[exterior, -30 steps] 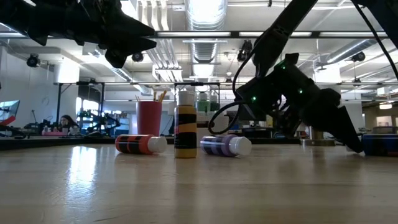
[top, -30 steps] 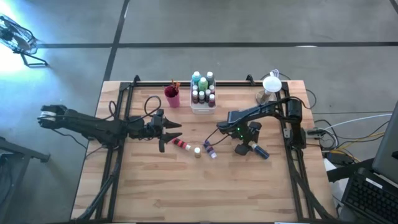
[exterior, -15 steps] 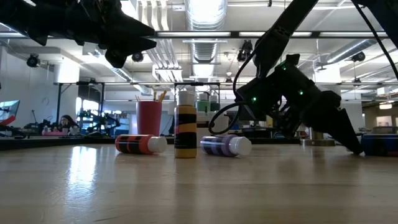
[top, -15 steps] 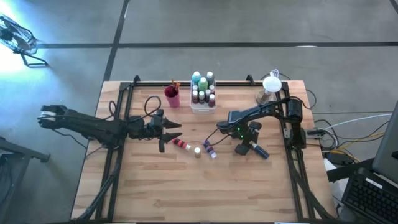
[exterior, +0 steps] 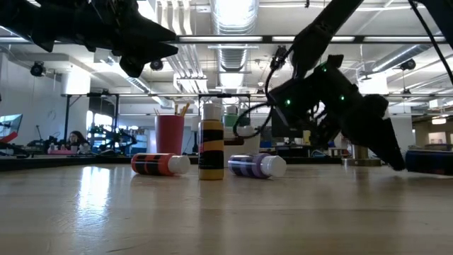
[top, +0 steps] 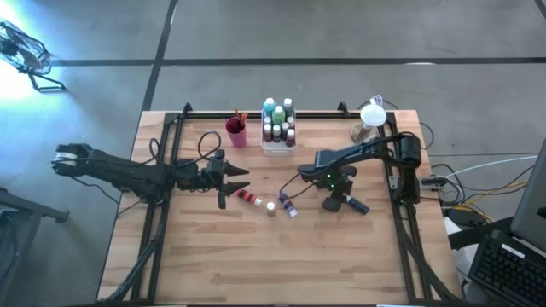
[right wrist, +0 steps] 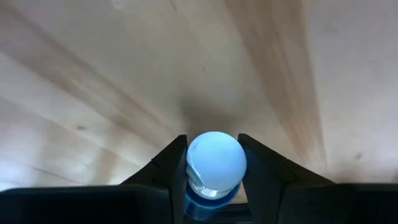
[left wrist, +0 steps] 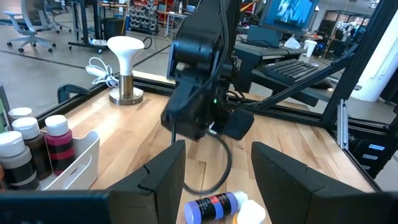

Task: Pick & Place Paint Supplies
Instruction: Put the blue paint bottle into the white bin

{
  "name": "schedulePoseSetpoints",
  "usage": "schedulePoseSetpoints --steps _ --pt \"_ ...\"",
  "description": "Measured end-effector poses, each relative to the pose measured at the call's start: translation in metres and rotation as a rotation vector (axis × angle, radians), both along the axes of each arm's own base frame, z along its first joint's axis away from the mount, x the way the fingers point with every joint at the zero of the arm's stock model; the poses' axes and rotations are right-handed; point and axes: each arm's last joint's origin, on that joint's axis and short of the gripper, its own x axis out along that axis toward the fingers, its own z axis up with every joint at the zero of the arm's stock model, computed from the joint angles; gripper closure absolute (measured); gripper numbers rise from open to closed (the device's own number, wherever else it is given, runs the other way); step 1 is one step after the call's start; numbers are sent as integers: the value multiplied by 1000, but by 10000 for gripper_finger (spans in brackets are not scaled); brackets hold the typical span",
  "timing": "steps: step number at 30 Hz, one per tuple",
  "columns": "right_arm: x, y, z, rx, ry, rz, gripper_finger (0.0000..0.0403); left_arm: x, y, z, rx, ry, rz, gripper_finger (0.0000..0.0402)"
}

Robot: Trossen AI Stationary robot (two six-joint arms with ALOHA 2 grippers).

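Near the table's back edge, at its middle, your tray [top: 271, 147] holds a tight cluster of capped bottles [top: 278, 119], green and teal ones at the back and dark red ones in front; the left wrist view shows several of them standing upright behind the tray's translucent wall. Just beside it, toward the left edge, the cup [top: 236, 133] stands with brushes [top: 241, 115] sticking out of it.

Your right gripper [top: 343, 200] is down toward the right edge, its fingers clamped on a blue bottle [top: 354, 205]; the right wrist view shows the bottle's pale cap between the two fingers, pointing at the bare wood.

Your left gripper [top: 235, 182] waits toward the left edge, fingers apart and holding nothing.

Between the two grippers, at the table's centre, three more bottles remain: a red bottle [top: 247, 197] lying on its side, a yellow bottle [exterior: 211, 149] upright, and a purple bottle [top: 287, 205] lying down.

A white lamp [top: 372, 117] stands at the back right corner.
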Motion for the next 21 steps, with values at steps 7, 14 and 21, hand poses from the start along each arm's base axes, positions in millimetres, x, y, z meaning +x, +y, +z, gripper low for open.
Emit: schedulePoseSetpoints --steps 7,14,21 --pt "-5 0 34 -48 -111 -34 291 0 0 0 0 0 1 212" --pt "-13 2 68 -87 -228 -83 291 0 0 0 0 0 1 212" --pt "-22 2 101 -145 -361 -126 291 0 0 0 11 1 0 212"
